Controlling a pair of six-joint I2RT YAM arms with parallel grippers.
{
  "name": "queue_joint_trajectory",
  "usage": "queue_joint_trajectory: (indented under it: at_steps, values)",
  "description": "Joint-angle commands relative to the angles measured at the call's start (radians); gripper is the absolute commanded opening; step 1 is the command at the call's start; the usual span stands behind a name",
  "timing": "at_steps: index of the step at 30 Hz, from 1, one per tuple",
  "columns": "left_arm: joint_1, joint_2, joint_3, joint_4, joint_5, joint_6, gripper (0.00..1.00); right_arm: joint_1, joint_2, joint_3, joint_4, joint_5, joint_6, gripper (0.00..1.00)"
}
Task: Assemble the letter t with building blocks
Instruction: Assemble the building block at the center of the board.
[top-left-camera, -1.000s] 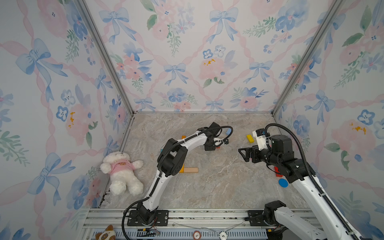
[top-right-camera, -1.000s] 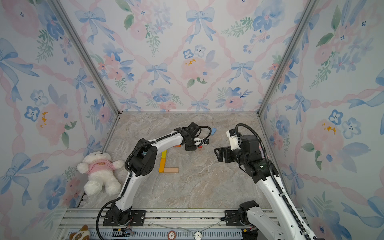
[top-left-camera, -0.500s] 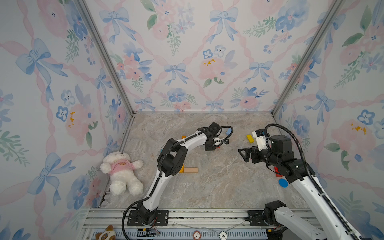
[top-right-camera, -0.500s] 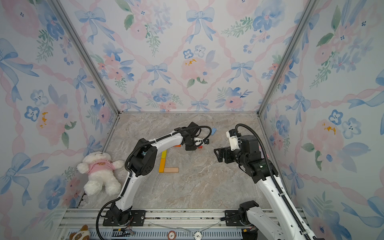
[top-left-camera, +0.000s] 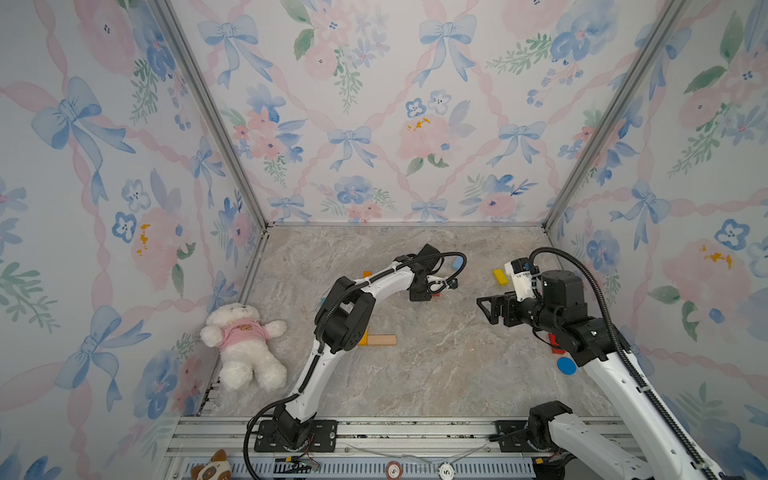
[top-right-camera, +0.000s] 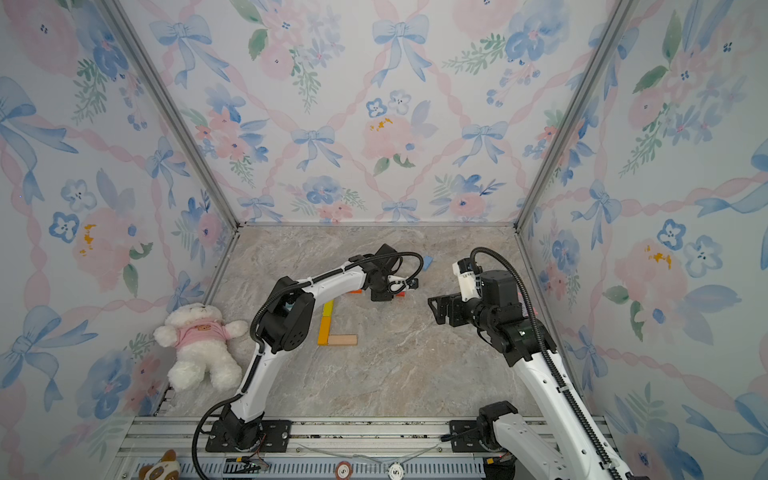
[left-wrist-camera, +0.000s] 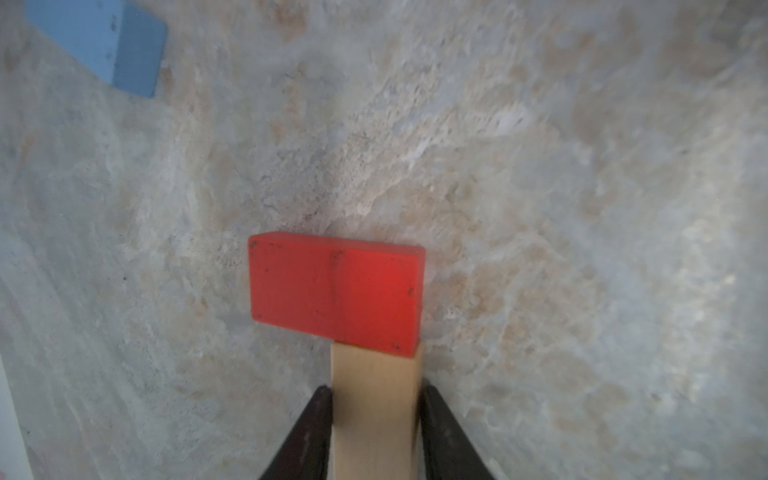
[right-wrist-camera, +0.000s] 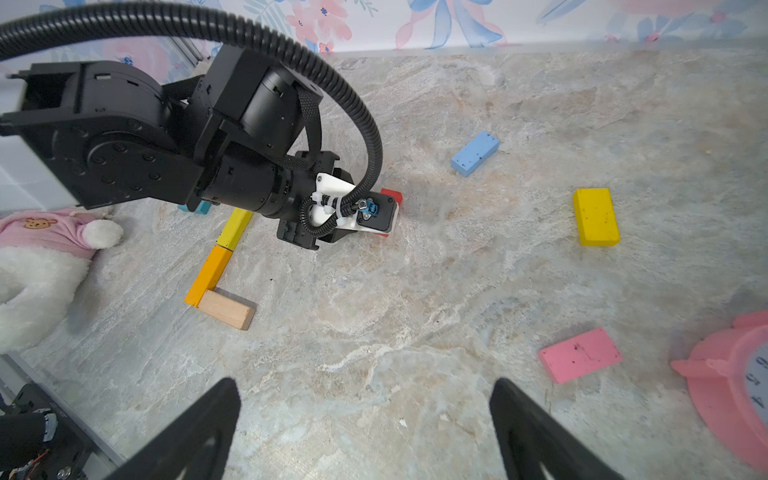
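Two bare wooden blocks on show, only one of them in a grip.

Visible from the left wrist alone: left gripper (left-wrist-camera: 375, 392) set narrow, black fingers (left-wrist-camera: 309, 428) tight against both long sides of a bare wooden rectangular block (left-wrist-camera: 374, 370), no gap on either side. Far end of that block butted against the long side of a flat-lying red rectangular wooden block (left-wrist-camera: 336, 291), off-centre, toward one end of it, on the grey marble floor (left-wrist-camera: 582, 166). Well apart in the same view, a light blue rectangular wooden block (left-wrist-camera: 104, 41).

Hidden in both top views beneath the wrist: that joint, bar a sliver of red.

Shown instead in a top view and from the right wrist: yellow wooden block (right-wrist-camera: 235, 226) and orange wooden block (right-wrist-camera: 210, 270) laid end to end, a second bare wooden block (right-wrist-camera: 226, 309) at right angles against the orange end, an L shape beside the left arm.

Given by the right wrist only: right gripper (right-wrist-camera: 365, 388) spread wide, nothing between its fingers, clear of the floor. Also a loose yellow block (right-wrist-camera: 596, 216), and a pink wooden block (right-wrist-camera: 579, 355) near a pink alarm clock (right-wrist-camera: 731, 374).
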Motion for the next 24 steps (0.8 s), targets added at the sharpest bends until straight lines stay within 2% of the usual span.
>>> queue_joint_trajectory:
  at_steps: [1,12,24]
  values:
    - [0.007,0.027,-0.017,-0.032,0.001,0.003,0.42,-0.006,0.001,-0.007,-0.002,0.004,-0.006,0.96]
    - [0.022,-0.065,-0.063,0.002,0.004,-0.053,0.56,-0.007,0.001,0.004,-0.01,0.007,-0.004,0.96]
    - [0.026,-0.351,-0.228,0.072,0.041,-0.08,0.6,-0.03,0.003,0.053,-0.04,0.009,0.068,0.96]
